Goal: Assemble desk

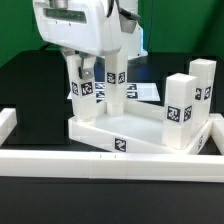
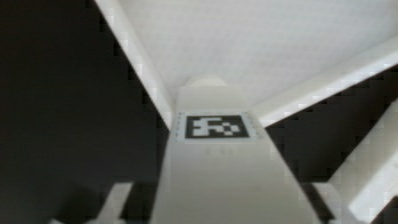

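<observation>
The desk panel (image 1: 140, 132) lies flat with its raised rim up. On the exterior view's right, two legs (image 1: 180, 108) (image 1: 204, 88) stand upright at its corners. A third leg (image 1: 117, 78) stands at the back. My gripper (image 1: 86, 72) comes down from above, shut on a fourth leg (image 1: 85, 90), which is upright at the panel's corner on the exterior view's left. In the wrist view this tagged leg (image 2: 217, 150) runs between my fingers (image 2: 118, 205) down to the panel (image 2: 267, 40), and my gripper (image 2: 222, 208) clamps its sides.
Low white border bars run along the front (image 1: 110, 160) and the exterior view's left (image 1: 8, 120). The marker board (image 1: 146, 92) lies flat behind the panel. The table is black.
</observation>
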You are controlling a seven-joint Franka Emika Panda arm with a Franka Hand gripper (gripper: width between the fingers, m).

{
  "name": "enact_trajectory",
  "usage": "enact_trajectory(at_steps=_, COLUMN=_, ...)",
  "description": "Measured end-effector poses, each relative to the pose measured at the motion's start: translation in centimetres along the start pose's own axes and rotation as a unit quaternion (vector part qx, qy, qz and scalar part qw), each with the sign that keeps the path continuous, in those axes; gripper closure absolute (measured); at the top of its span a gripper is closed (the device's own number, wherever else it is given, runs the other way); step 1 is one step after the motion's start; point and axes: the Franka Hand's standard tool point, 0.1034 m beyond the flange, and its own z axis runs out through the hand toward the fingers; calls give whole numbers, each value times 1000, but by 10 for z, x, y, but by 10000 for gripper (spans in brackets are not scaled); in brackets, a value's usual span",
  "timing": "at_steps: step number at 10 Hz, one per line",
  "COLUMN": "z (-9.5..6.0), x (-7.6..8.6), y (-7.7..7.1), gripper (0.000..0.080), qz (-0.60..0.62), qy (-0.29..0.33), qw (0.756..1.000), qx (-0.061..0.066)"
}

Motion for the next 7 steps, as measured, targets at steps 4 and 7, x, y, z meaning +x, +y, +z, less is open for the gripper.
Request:
enact_trajectory(at_steps=4, z=1, x=0, y=0, gripper=433, qz=46, qy=0, qw=999, qx=0)
enact_trajectory(at_steps=7, z=-2, x=-4, y=-3, gripper=183, qz=-66, qy=0, qw=998, qx=0)
